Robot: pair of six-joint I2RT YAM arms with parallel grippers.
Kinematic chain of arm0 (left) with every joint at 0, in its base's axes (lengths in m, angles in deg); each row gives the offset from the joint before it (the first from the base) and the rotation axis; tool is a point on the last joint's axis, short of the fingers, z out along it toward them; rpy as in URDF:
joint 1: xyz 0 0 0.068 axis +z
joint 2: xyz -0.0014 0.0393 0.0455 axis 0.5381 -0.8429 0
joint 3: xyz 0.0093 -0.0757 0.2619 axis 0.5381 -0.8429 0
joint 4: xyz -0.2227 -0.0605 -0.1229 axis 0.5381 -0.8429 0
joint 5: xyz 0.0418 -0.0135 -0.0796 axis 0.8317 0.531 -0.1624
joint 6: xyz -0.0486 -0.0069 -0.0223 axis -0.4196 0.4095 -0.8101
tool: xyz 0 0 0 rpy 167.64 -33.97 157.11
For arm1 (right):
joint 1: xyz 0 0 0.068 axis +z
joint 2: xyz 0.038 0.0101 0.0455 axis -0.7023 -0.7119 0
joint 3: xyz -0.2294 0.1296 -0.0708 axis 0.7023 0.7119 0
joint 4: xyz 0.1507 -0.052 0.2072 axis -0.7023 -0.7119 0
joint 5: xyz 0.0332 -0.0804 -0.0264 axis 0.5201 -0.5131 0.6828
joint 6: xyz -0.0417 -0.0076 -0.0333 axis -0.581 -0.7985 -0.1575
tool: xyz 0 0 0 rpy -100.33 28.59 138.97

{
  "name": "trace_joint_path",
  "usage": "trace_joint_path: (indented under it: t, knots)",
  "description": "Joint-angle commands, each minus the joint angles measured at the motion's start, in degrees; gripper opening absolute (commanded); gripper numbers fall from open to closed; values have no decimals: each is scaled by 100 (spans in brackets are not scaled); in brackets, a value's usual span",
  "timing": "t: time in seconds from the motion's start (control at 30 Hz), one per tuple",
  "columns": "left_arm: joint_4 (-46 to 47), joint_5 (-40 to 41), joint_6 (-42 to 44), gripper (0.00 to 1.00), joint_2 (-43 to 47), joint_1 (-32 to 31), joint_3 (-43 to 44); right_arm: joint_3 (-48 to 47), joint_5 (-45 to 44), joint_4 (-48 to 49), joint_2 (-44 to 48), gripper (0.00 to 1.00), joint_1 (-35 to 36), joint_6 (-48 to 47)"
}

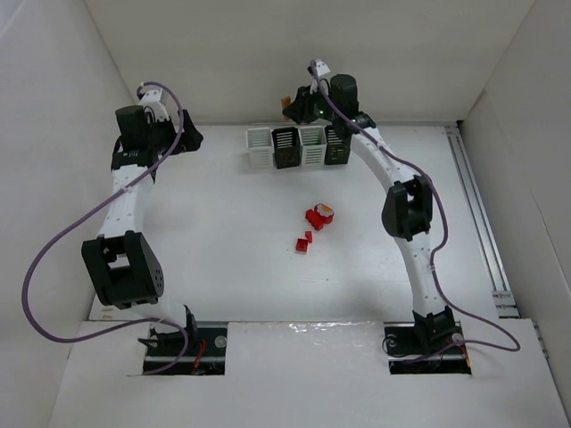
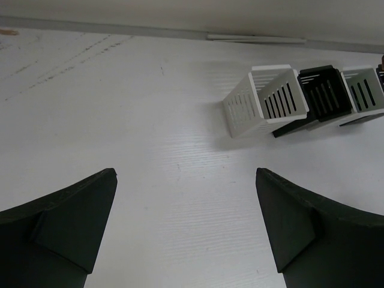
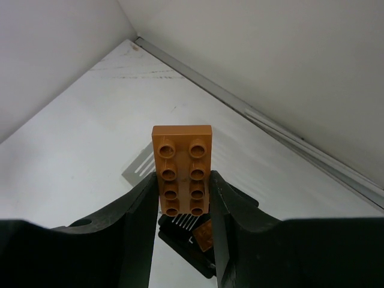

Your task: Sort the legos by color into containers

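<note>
Pinching an orange lego (image 3: pixel 182 171) at lower centre above a black bin (image 3: pixel 180 241), the right fingers (image 3: pixel 135 222) contrast with the left fingers (image 2: pixel 72 216), spread wide over the desk (image 2: pixel 150 108).

top: rightmost black bin (image 1: pixel 334 152) partly under right arm (image 1: pixel 379 156); red legos (image 1: pixel 314 217) too small to count | left wrist: that bin cut by right edge, left fingers (image 2: pixel 66 228) by bottom edge | right wrist: bin mostly behind right fingers (image 3: pixel 129 228) and orange brick (image 3: pixel 182 168)
</note>
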Motion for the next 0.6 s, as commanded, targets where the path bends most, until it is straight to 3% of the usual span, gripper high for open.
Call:
trace_joint_path:
  t: [0.0, 0.37, 0.43, 0.57]
  knots:
    - [-62, -231, 179, 100, 96, -34, 217, 171, 97, 472, 60, 11, 96, 214]
    - [140, -416, 302, 100, 254, -34, 59, 453, 97, 472, 60, 11, 202, 267]
    - [140, -416, 302, 100, 254, -34, 59, 453, 18, 472, 60, 13, 202, 267]
    - [140, -416, 302, 100, 254, -34, 59, 558, -34, 472, 60, 30, 202, 267]
